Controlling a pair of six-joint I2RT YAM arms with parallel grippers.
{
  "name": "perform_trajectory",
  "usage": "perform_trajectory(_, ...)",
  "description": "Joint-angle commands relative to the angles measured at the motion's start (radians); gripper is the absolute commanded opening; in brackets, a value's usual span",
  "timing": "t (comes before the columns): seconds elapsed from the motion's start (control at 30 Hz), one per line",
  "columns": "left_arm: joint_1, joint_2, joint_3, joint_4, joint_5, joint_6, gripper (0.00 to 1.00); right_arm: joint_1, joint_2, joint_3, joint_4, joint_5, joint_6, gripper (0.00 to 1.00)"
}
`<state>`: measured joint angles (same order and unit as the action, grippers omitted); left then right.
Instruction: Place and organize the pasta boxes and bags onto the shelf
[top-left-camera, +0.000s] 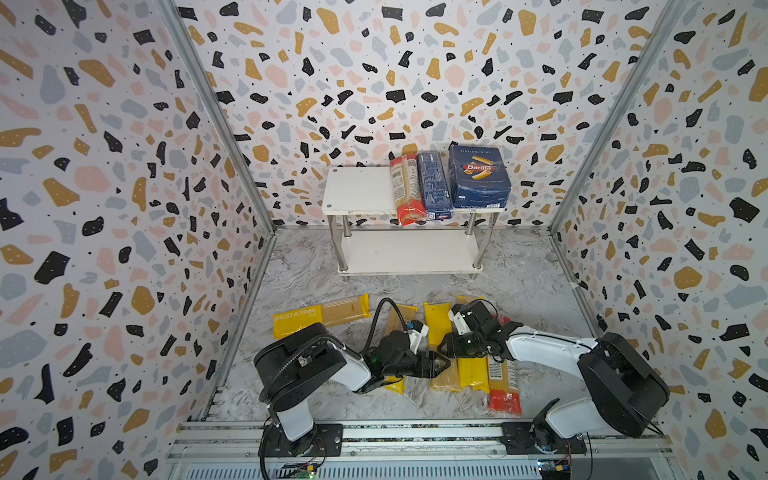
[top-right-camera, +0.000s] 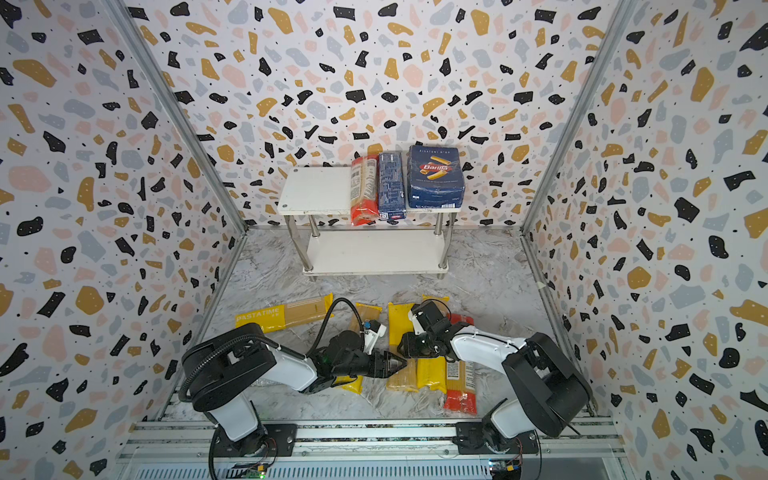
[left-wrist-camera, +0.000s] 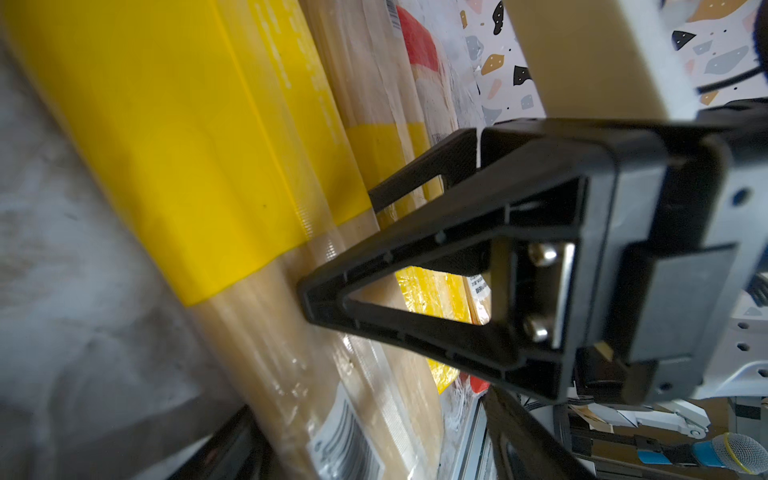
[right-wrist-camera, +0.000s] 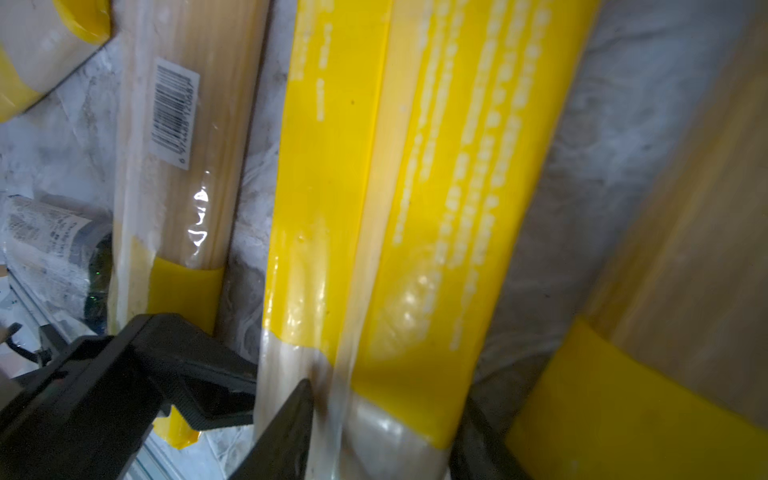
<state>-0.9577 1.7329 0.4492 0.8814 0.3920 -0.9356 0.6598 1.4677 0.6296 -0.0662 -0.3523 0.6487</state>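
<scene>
The right gripper (right-wrist-camera: 380, 436) straddled a yellow bag (right-wrist-camera: 415, 208) near its clear end, a finger at each long edge; whether it pinched, I could not tell. The left gripper (top-left-camera: 444, 365) gaped just beside. Beyond, the shelf (top-left-camera: 357, 189) held both pasta boxes (top-left-camera: 478, 178) on its top board's right, bare white leftward.

Both top views are bright and evenly lit from overhead, with only a soft shadow under the top board of the shelf (top-left-camera: 361, 191). The wide lens bows the wall posts (top-left-camera: 216, 108) toward the picture edges. The wrist views are dimmer and smeared: the left one blurs the yellow bag (left-wrist-camera: 187, 145) close to the lens, and the right one shows white glare spots on a clear bag (right-wrist-camera: 195, 224).
</scene>
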Motion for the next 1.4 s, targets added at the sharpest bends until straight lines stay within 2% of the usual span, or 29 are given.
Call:
perform_trajectory(0.0,-0.003,0.029,-0.04,-0.127,0.018,0.007,0.82,0.019,0.009,0.004,0.101,-0.19,0.051,0.44)
perform_trajectory(0.2,-0.001,0.005,-0.059,-0.139,0.006,0.009,0.82,-0.003,-0.022,-0.021,0.22,-0.323,0.132,0.32)
perform_trajectory(0.33,0.0,-0.03,-0.078,-0.17,-0.014,0.013,0.82,-0.009,-0.045,-0.018,0.207,-0.325,0.135,0.28)
perform_trajectory(0.47,0.0,-0.062,-0.091,-0.21,-0.035,0.021,0.82,-0.036,-0.052,-0.064,0.303,-0.395,0.197,0.25)
perform_trajectory(0.83,0.0,-0.038,-0.088,-0.197,-0.035,0.01,0.83,-0.018,0.023,-0.096,0.486,-0.483,0.306,0.22)
perform_trajectory(1.1,0.0,-0.032,-0.08,-0.204,-0.03,0.019,0.82,0.027,0.108,-0.033,0.503,-0.483,0.319,0.22)
perform_trajectory(1.3,0.0,-0.033,-0.072,-0.225,-0.028,0.03,0.76,0.045,0.148,-0.003,0.512,-0.49,0.322,0.23)
perform_trajectory(1.37,0.0,-0.032,-0.068,-0.232,-0.027,0.033,0.64,0.05,0.15,0.008,0.506,-0.491,0.317,0.24)
